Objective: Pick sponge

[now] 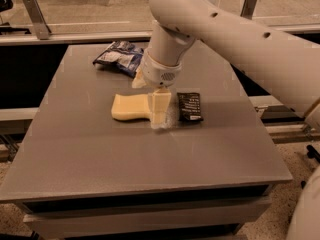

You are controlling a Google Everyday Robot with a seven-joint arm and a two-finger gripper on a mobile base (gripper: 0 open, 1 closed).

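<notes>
The pale yellow sponge (pixel 129 107) lies flat on the grey table (pixel 100 154), a little left of its middle. My gripper (pixel 160 110) hangs from the white arm (pixel 225 29), points down at a slight tilt and reaches the table at the sponge's right end, touching or overlapping that end. The part of the sponge under the gripper is hidden.
A small black wrapped bar (pixel 190 106) lies just right of the gripper. A dark blue snack bag (pixel 119 57) lies at the back of the table. Metal rails and a floor strip run behind the table. The table's front edge is near the bottom of the view.
</notes>
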